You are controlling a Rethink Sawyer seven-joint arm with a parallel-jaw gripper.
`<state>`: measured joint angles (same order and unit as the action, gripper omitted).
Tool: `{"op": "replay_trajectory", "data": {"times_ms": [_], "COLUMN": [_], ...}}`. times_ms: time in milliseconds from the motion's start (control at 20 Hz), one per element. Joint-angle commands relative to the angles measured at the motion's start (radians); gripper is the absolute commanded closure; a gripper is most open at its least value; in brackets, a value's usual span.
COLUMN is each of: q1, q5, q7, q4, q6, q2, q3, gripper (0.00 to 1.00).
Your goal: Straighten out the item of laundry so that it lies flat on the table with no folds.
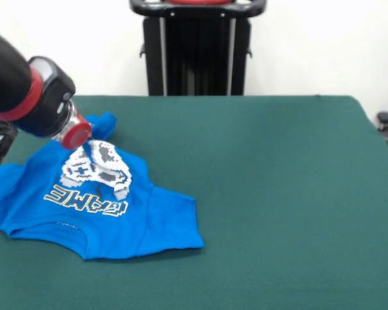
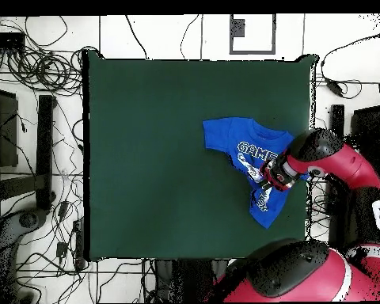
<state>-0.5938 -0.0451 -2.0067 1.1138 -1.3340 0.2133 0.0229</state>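
The blue T-shirt (image 1: 142, 223) lies crumpled at the left of the green table (image 1: 278, 181), print side up, with the "GAME" lettering showing and folds across the print. My gripper (image 1: 84, 143) comes in from the left and is shut on the cloth at the print, which rises to a peak at its tip. A blue flap stands up behind the gripper. In the overhead view the T-shirt (image 2: 229, 134) sits near the right edge of the table (image 2: 146, 142), and the gripper (image 2: 266, 176) is over its lower half.
A black stand (image 1: 197, 48) stands behind the table's far edge. The T-shirt's left sleeve lies close to the table's left edge in the front view. Cables (image 2: 43, 71) cover the floor round the table.
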Motion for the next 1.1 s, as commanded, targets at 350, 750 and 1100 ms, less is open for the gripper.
{"op": "replay_trajectory", "data": {"times_ms": [350,750,1100], "q1": [0.009,0.0,-0.005], "q5": [-0.071,-0.079,-0.1], "q7": [0.201,0.203,0.233], "q4": [-0.104,-0.137,-0.234], "q6": [-0.136,-0.17,-0.275], "q2": [-0.051,-0.063,-0.091], "q3": [-0.14,-0.152,-0.153], "gripper": [1.0,1.0,1.0]}}
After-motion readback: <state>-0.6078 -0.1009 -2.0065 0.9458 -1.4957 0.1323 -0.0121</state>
